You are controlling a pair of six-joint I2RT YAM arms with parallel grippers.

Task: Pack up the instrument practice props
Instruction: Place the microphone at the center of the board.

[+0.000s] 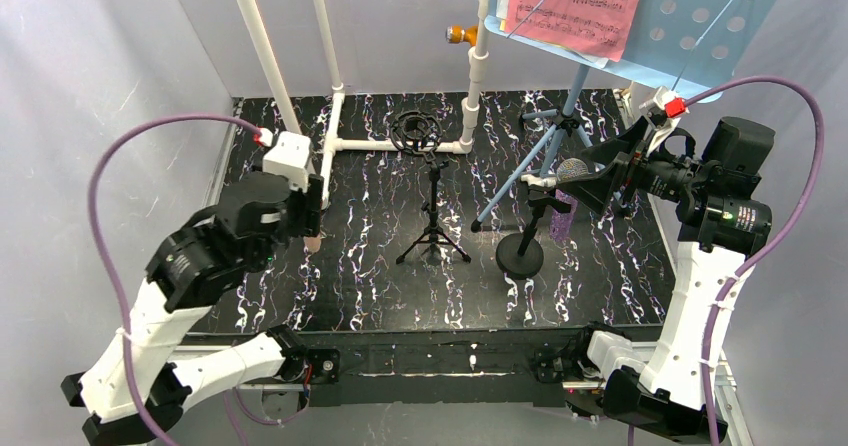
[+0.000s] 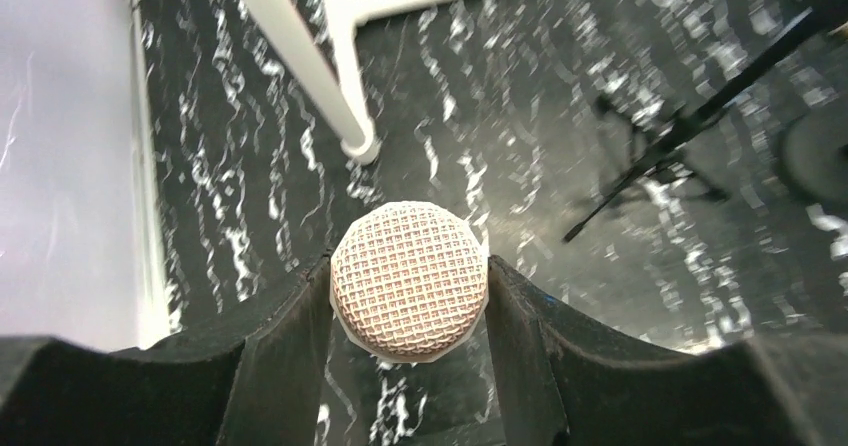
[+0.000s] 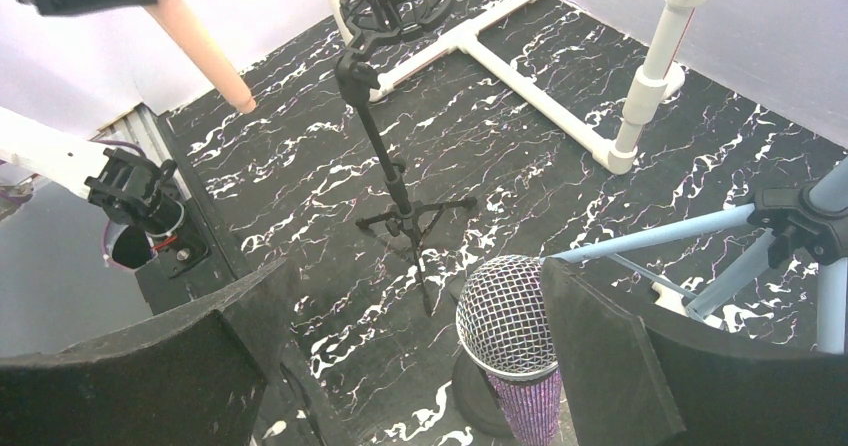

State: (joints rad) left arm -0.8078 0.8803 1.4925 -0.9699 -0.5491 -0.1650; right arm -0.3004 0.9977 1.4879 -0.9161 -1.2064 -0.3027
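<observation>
Mesh and glitter
The pink microphone point(image 2: 410, 278) wears matt woven mesh; the purple microphone point(image 3: 507, 318) has shiny metal mesh over a glittery body.

music rack point(image 1: 690, 56), right of tripod mount point(image 1: 433, 211): top was cropped | pink page point(image 1: 575, 1): notes were illegible | pink microphone point(image 2: 410, 278): body was hidden behind head

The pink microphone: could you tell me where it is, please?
Left wrist view: the pink microphone is clamped in the left gripper, above the table's left side, beside the white pipe frame.
</observation>
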